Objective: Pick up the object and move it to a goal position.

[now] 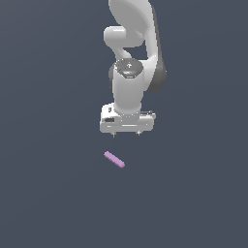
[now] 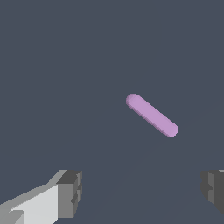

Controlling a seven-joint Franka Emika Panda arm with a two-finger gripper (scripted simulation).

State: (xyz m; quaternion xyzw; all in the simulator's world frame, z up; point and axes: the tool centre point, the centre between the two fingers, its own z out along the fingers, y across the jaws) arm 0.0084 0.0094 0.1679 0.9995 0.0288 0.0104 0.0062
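Note:
The object is a small pink-purple bar [image 1: 114, 159] lying flat and slanted on the dark grey floor, a little below the gripper and toward the exterior view's left. It also shows in the wrist view [image 2: 152, 115], lying diagonally and clear of the fingers. My white gripper [image 1: 126, 133] hangs from the arm above the floor, pointing down. Its fingers [image 2: 70, 192] are spread wide apart with nothing between them. It is open and empty, and it does not touch the bar.
The white arm [image 1: 131, 58] rises behind the gripper toward the top of the exterior view. The plain dark grey floor [image 1: 48, 193] spreads all around. No goal marker shows.

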